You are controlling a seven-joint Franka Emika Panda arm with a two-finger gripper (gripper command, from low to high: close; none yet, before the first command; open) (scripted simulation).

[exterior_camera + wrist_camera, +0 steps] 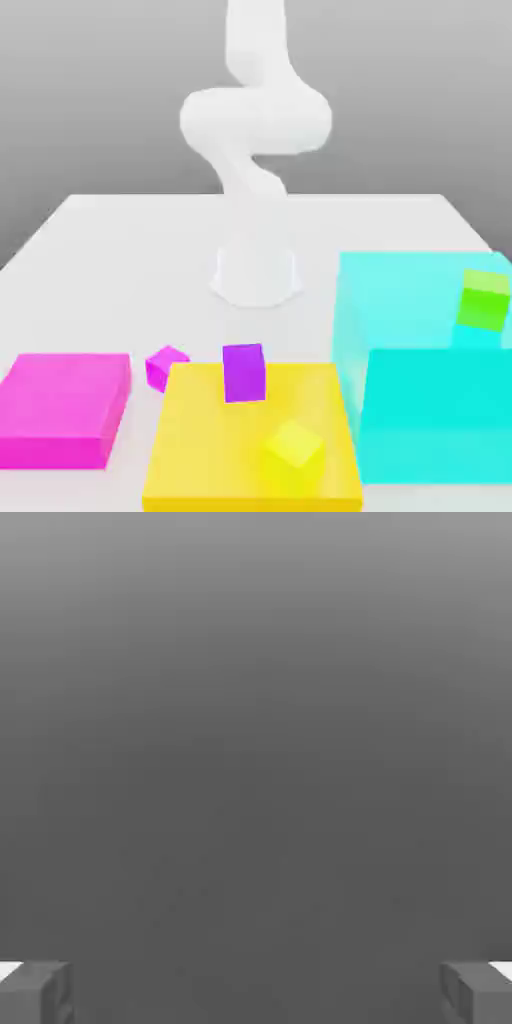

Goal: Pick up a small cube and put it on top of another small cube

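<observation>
The small magenta-pink cube [166,366] lies on the white table [120,260], between the big magenta slab and the yellow slab. The small violet-purple cube [244,373] stands on the far part of the yellow slab [200,440]. The white arm [255,150] rises at the back of the table and curls upward out of the picture. In the hand view my gripper [256,992] stands open, its two grey fingertips [35,992] far apart with only plain grey background between them.
A big flat magenta slab [62,405] sits at the exterior view's left. A small yellow cube [294,448] rests on the yellow slab. A tall cyan block [430,370] stands at the exterior view's right with a small green cube [483,300] on it.
</observation>
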